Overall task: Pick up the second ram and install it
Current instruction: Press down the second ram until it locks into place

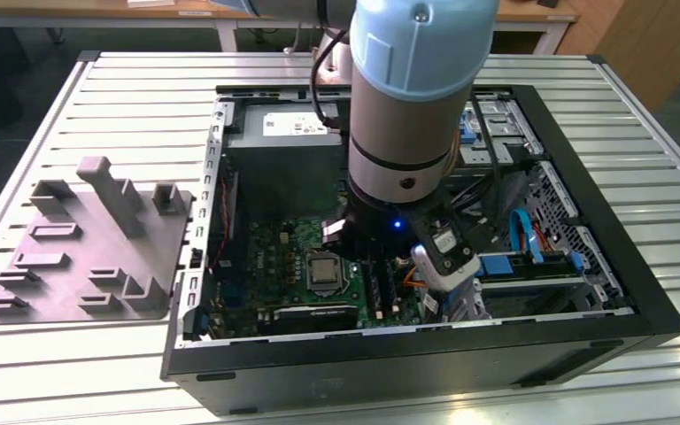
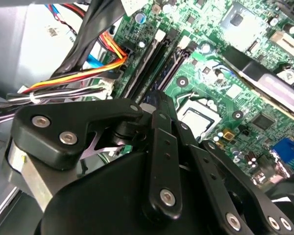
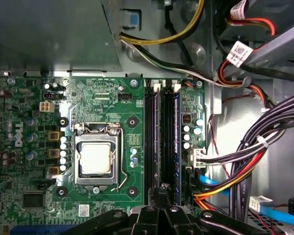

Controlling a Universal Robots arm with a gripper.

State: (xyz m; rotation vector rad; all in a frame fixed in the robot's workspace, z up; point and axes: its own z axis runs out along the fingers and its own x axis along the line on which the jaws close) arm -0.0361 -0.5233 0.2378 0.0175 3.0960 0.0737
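Hovering low over the motherboard, the gripper [image 3: 159, 208] sits above the second ram [image 3: 177, 142], right of frame centre in its slot. The fingers are fully shut; seating looks underway, pending a straight downward press

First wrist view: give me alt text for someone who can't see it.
Looking down on a green motherboard, the end effector sits at the end of the memory slots, where two dark sticks, including the second ram, stand side by side. The square silver processor socket lies beside the slots, and bundled cables run on the other side.
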